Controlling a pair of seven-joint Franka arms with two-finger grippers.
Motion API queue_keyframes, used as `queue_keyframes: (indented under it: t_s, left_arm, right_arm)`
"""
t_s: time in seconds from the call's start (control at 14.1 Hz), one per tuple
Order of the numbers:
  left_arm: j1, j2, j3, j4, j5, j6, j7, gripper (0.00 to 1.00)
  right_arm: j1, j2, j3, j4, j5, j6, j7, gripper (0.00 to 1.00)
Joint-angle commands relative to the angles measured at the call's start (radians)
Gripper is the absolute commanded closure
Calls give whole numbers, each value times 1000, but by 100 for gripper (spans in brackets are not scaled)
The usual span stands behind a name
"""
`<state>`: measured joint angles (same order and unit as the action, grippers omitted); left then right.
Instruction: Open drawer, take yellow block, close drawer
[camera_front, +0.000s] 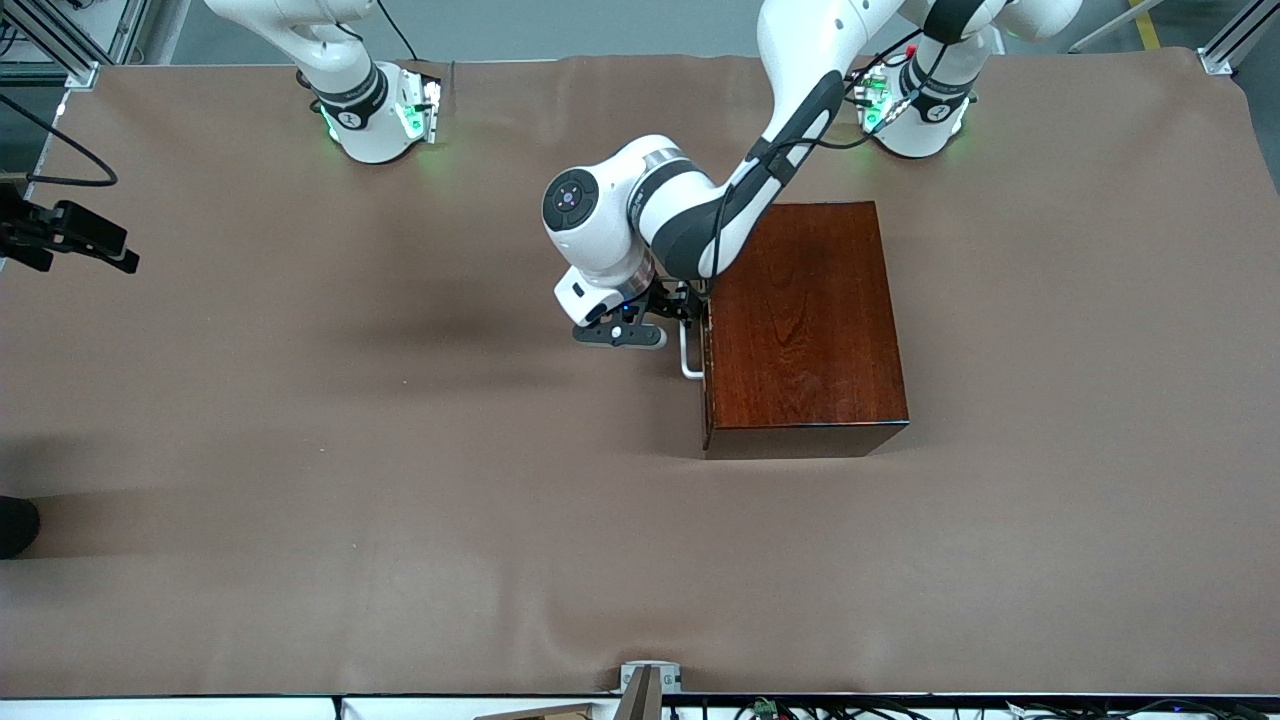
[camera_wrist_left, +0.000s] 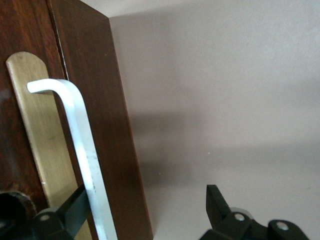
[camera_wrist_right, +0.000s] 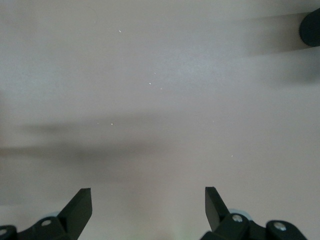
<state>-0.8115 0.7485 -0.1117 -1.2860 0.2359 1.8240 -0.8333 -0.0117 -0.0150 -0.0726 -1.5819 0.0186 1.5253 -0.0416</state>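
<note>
Two grippers are on inspection. My left gripper (camera_front: 684, 305) is at the drawer (camera_front: 706, 370) front of the dark reddish-brown wooden box (camera_front: 805, 325), level with the white bar handle (camera_front: 688, 358). In the left wrist view its fingers (camera_wrist_left: 75, 210) stand wide apart, one of them against the handle (camera_wrist_left: 82, 150), the other out over bare table (camera_wrist_left: 225, 100). The jaws have not closed on the bar; nothing is gripped.

The drawer is shut, its front flush with the box face. A brass-coloured plate (camera_wrist_left: 37, 145) lies under the handle on that front. The front faces the right arm's end of the table.

The box sits on the brown table cover (camera_front: 300, 450), toward the left arm's end and closer to the edge where the arm bases stand than to the edge nearest the front camera. My left arm comes from its base and reaches over the box's top corner down to the handle.

The yellow block cannot be seen in any view, so I cannot tell where it is.

My right gripper (camera_wrist_right: 148, 205) is spread wide and empty, over bare table cover. The right arm waits; the front view shows its base (camera_front: 370, 110), near the base-side edge of the table, and its gripper fingers at the left edge of the picture.
</note>
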Motion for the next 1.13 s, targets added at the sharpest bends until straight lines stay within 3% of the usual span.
queue_keyframes:
  t_s: [0.0,0.5,1.06]
  left_arm:
    - [-20,45,-5,34,11,130,-49,0]
    - [-37,69,-11,34,-41,300,-124,0]
    - [-37,68,-13,47,-107,369,-124,0]
  right_arm:
    - [-10,1,5,5,11,-7,5,0]
    - [-16,0,4,10,8,-8,5,0]
    - [-13,1,4,13,8,-8,6,0]
